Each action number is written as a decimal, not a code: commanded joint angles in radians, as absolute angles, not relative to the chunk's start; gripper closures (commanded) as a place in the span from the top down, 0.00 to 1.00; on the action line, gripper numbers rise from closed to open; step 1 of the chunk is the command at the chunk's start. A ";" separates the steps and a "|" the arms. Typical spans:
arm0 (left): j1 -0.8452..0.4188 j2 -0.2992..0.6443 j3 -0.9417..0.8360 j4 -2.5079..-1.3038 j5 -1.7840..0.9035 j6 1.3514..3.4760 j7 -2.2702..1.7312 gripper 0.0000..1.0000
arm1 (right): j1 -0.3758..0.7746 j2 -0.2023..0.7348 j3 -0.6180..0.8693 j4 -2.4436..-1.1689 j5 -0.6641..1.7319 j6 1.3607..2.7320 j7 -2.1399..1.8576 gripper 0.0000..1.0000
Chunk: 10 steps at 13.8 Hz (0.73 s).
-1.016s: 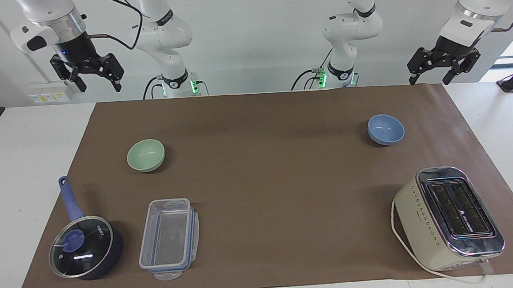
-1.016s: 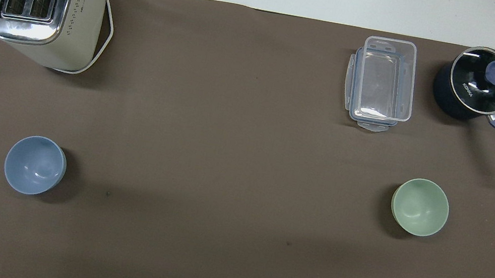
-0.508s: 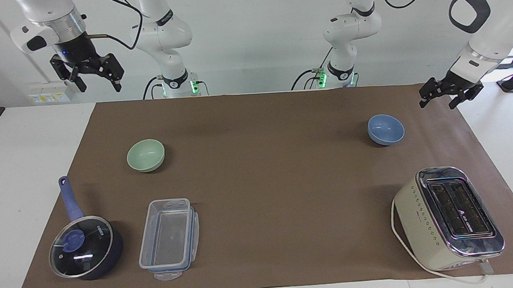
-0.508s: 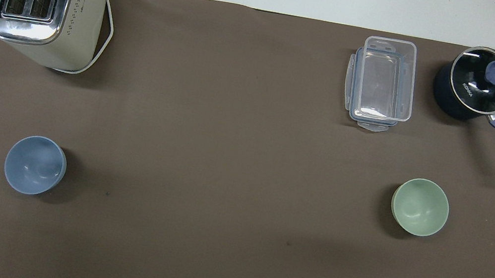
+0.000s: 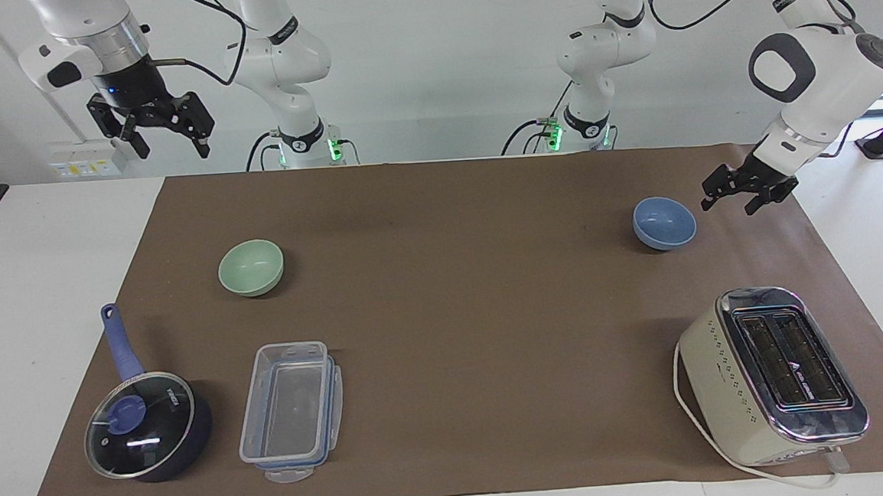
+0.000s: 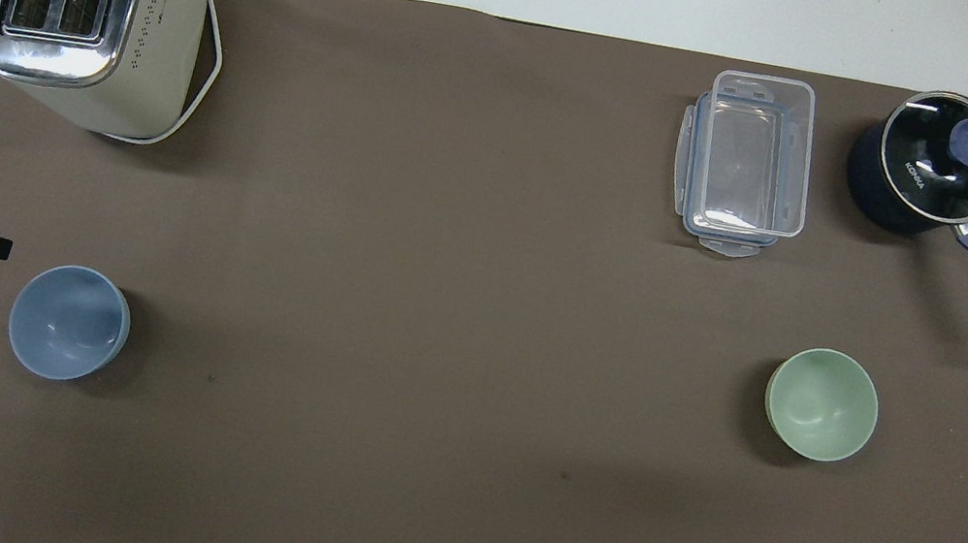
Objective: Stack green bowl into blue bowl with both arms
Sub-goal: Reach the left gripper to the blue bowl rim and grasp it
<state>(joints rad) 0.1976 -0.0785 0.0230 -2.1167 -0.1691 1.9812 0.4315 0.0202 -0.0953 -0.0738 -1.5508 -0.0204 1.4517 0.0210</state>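
While your right gripper [image 5: 168,140] waits high with its fingers spread wide, empty, the small round pale mint-green bowl [image 5: 251,267] sits on the brown mat [image 5: 452,293] at the right arm's end. At the left arm's end you have the small round periwinkle-blue bowl [image 5: 664,223], upright and empty. Your left gripper [image 5: 730,201] hangs low just beside it, fingers wide, not touching.

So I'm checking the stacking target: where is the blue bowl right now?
The blue bowl sits on the brown mat toward the left arm's end of the table, nearer the robots than the toaster, with the open left gripper just beside it, not touching.
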 commanded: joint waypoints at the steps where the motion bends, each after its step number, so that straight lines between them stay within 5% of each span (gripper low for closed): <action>1: 0.215 -0.065 0.014 -2.160 -0.224 2.040 0.460 1.00 | 0.012 -0.115 -0.069 -1.575 -0.002 1.460 0.023 1.00; 10: 0.216 -0.008 0.014 -2.209 -0.261 2.146 0.497 1.00 | 0.011 -0.117 -0.069 -1.575 -0.002 1.459 0.021 1.00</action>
<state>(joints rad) 0.2030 -0.0153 0.0201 -2.1858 -0.2375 2.1027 0.4671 0.0201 -0.0953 -0.0738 -1.5509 -0.0204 1.4517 0.0210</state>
